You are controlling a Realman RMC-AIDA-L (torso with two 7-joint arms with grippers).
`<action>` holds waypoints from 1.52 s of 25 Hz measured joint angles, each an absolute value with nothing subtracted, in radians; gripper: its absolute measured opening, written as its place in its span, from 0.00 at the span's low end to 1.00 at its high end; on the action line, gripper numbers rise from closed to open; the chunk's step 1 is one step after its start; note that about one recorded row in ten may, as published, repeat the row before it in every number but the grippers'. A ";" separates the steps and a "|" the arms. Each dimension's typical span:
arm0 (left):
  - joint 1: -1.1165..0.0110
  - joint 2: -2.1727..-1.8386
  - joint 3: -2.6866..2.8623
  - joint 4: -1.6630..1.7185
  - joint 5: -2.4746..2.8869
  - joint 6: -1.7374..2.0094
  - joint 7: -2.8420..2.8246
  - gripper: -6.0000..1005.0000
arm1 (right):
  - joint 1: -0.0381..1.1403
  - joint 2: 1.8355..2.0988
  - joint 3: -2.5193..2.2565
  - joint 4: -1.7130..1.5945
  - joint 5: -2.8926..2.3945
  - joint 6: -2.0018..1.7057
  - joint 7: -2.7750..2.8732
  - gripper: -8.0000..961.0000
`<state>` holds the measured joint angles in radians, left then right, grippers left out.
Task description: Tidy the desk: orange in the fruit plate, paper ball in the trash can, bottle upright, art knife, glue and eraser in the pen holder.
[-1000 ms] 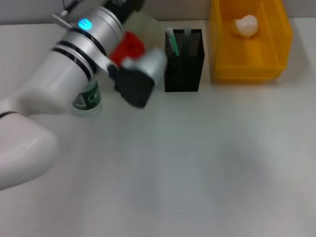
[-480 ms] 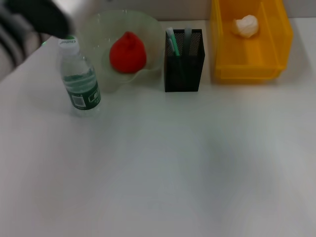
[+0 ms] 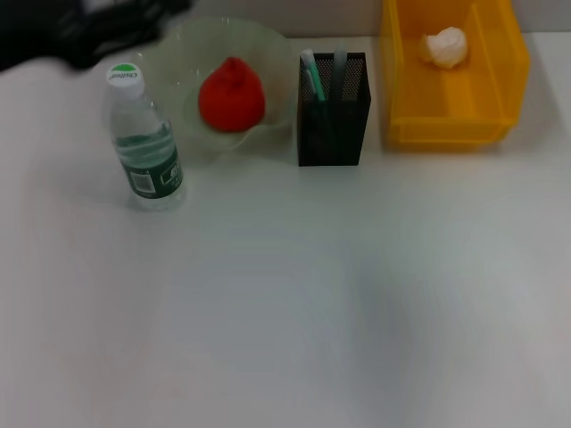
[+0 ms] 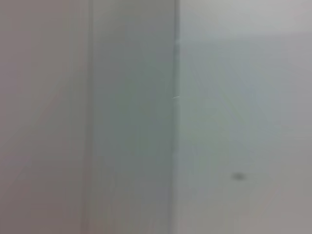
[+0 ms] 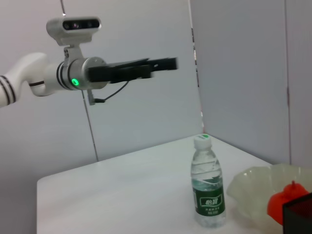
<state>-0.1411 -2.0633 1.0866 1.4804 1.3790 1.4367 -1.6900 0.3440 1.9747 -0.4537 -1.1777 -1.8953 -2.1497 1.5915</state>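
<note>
The bottle [image 3: 143, 143] stands upright on the white desk, free of any gripper; it also shows in the right wrist view [image 5: 208, 184]. The orange [image 3: 231, 95] lies in the fruit plate [image 3: 183, 53]. The pen holder [image 3: 332, 111] holds two stick-like items, one with a green-and-white top. The eraser is not visible. The paper ball [image 3: 444, 46] lies in the trash can [image 3: 451, 125]. My left gripper [image 3: 116, 22] is a dark blur at the far left edge; the right wrist view shows my left gripper [image 5: 163, 63] raised high above the desk, away from the bottle. My right gripper is out of view.
The fruit plate, pen holder and trash can stand in a row along the desk's far edge. Grey wall panels stand behind the desk. The left wrist view shows only blank grey surfaces.
My left arm has lifted off from in front of the bottle and plate and swung up to the far left. The bottle stays standing upright on its own.
</note>
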 joint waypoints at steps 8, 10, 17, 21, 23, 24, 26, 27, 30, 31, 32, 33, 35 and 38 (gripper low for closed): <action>-0.154 -2.050 0.811 1.262 1.394 1.853 -1.581 0.79 | 0.330 2.005 -0.533 -1.154 -1.928 -2.149 1.529 0.81; -0.146 -2.015 0.794 1.186 1.445 1.953 -1.541 0.79 | 0.334 2.019 -0.544 -1.154 -1.949 -2.143 1.520 0.81; -0.192 -1.950 0.887 0.980 1.589 2.005 -1.445 0.79 | 0.372 2.036 -0.601 -1.122 -2.033 -2.111 1.493 0.81; -0.233 -1.948 0.941 0.958 1.643 2.003 -1.438 0.79 | 0.385 2.043 -0.621 -1.096 -2.036 -2.088 1.484 0.81; -0.247 -1.954 0.942 0.955 1.668 1.998 -1.441 0.79 | 0.390 2.056 -0.645 -1.093 -2.042 -2.049 1.479 0.81; -0.259 -1.960 0.942 0.952 1.686 1.995 -1.444 0.79 | 0.390 2.063 -0.658 -1.094 -2.048 -2.020 1.475 0.81; -0.305 -1.985 0.931 0.941 1.754 1.974 -1.451 0.79 | 0.394 2.072 -0.684 -1.094 -2.059 -1.977 1.471 0.81; -0.313 -1.989 0.928 0.937 1.766 1.970 -1.452 0.79 | 0.401 2.074 -0.708 -1.090 -2.063 -1.955 1.471 0.81; -0.338 -1.993 0.916 0.913 1.789 1.964 -1.452 0.79 | 0.407 2.076 -0.726 -1.087 -2.063 -1.940 1.473 0.81; -0.347 -1.993 0.914 0.901 1.798 1.959 -1.452 0.79 | 0.408 2.077 -0.733 -1.087 -2.063 -1.934 1.474 0.81; -0.352 -1.993 0.912 0.891 1.804 1.950 -1.452 0.79 | 0.411 2.078 -0.748 -1.086 -2.063 -1.920 1.476 0.81; -0.352 -1.993 0.912 0.891 1.804 1.950 -1.452 0.79 | 0.411 2.078 -0.748 -1.086 -2.063 -1.920 1.476 0.81; -0.353 -1.990 0.912 0.886 1.806 1.943 -1.448 0.79 | 0.413 2.078 -0.759 -1.081 -2.062 -1.906 1.477 0.81; -0.347 -1.986 0.899 0.884 1.807 1.941 -1.445 0.79 | 0.415 2.078 -0.766 -1.076 -2.062 -1.898 1.478 0.81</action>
